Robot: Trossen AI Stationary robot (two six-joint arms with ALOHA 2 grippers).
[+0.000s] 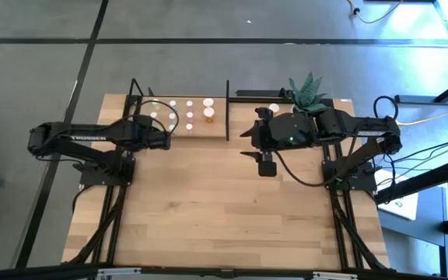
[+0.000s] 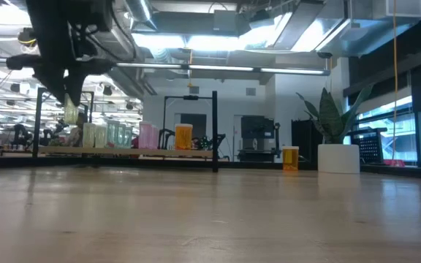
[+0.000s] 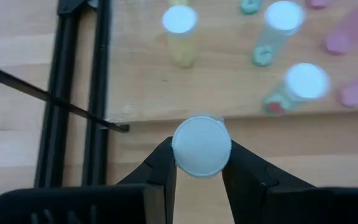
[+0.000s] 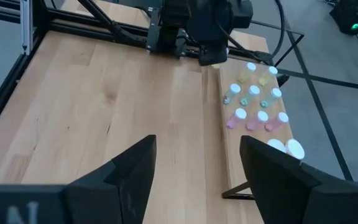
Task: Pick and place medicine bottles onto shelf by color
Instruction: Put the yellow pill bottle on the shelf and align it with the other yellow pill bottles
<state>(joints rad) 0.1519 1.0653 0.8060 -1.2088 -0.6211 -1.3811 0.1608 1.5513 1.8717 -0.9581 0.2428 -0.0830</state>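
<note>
Clamped on a white-capped bottle [image 3: 201, 147], the left end effector [image 3: 199, 174] hangs just short of the shelf [image 3: 166, 93], where lowering carelessly could topple the bottles ahead; the right end effector [image 4: 194, 165] waits open.

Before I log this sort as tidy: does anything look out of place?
One orange bottle stands on the table beside the white plant pot, apart from the shelf. The left gripper holds a white-capped bottle near the shelf edge.
</note>
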